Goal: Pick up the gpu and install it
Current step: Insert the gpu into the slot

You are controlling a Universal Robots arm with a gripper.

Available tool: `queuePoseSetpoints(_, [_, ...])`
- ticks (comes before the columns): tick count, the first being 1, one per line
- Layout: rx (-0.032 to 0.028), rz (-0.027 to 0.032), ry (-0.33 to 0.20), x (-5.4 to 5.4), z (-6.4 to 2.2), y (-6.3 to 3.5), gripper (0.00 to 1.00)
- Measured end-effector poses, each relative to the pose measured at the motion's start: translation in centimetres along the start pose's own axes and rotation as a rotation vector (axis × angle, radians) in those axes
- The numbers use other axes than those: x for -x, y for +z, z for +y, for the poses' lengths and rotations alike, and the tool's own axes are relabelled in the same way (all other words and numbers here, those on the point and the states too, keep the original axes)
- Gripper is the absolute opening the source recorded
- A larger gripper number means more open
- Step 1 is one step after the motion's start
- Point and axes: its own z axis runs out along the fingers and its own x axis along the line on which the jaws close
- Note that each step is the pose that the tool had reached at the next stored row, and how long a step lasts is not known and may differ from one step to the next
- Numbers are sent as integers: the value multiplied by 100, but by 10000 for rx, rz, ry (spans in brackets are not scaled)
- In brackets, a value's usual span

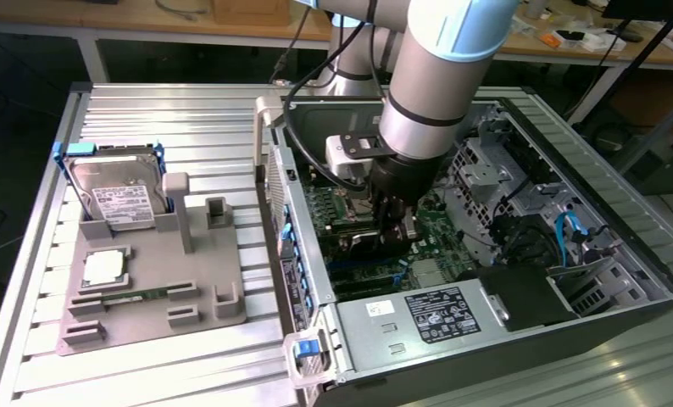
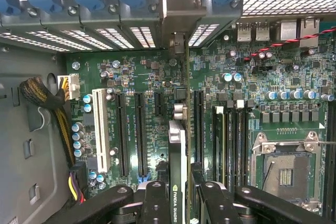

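interior of open grey metal computer case. clamped in black two-finger gripper: thin flat black gpu card with silvery edge, held edge-on over green motherboard, among long black expansion slots. likely hazards if pressed down: slight tilt or offset, missing the slot, jamming metal bracket against vented rear wall, scraping nearby components.

The gpu — thin, black, silvery bracket — stands upright on edge over the motherboard
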Motion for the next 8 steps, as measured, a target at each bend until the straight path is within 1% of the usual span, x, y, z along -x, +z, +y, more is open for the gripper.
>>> queuePoseSetpoints(4, [-5,-15,1,1,-1,-25,27])
queuePoseSetpoints(6, [-1,-3,1,0,-1,-46,27])
queuePoseSetpoints(8, [-1,-3,0,0,-2,-46,27])
